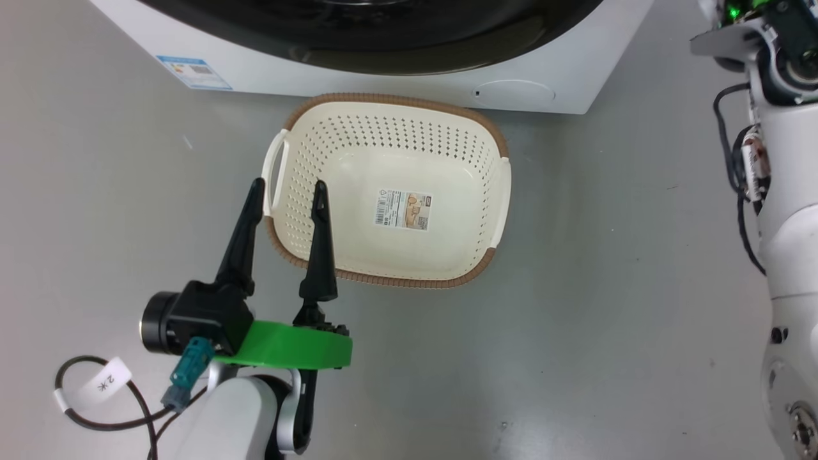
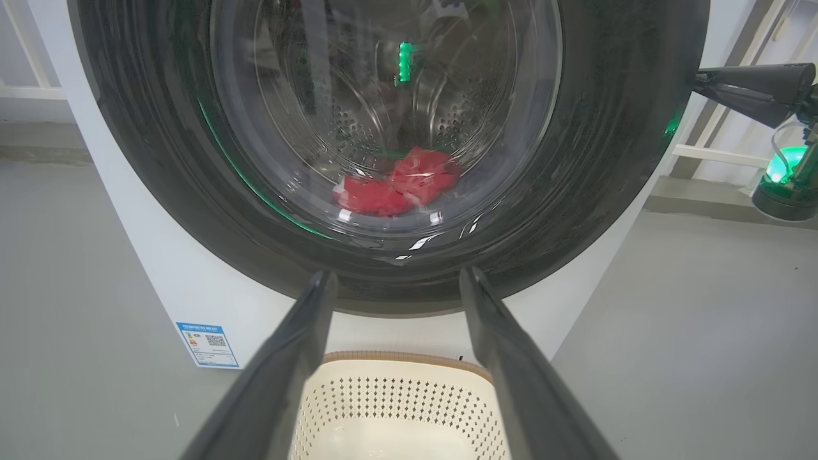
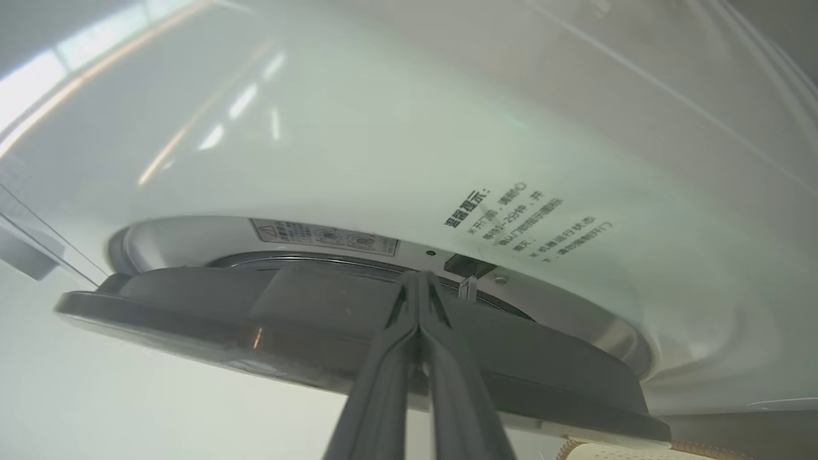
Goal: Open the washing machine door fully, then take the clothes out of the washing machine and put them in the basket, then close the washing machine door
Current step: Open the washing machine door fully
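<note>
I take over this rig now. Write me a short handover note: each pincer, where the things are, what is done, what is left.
Left pincer: open, empty, above the left rim of the basket.
Right pincer: shut, holding nothing, tips at the edge of the washing machine door.
Clothes: inside the washing machine, behind the door glass.
Basket: empty, on the floor in front of the machine.
Done: nothing finished; door at most slightly ajar.
Left: open door fully, move clothes to basket, close door.
</note>
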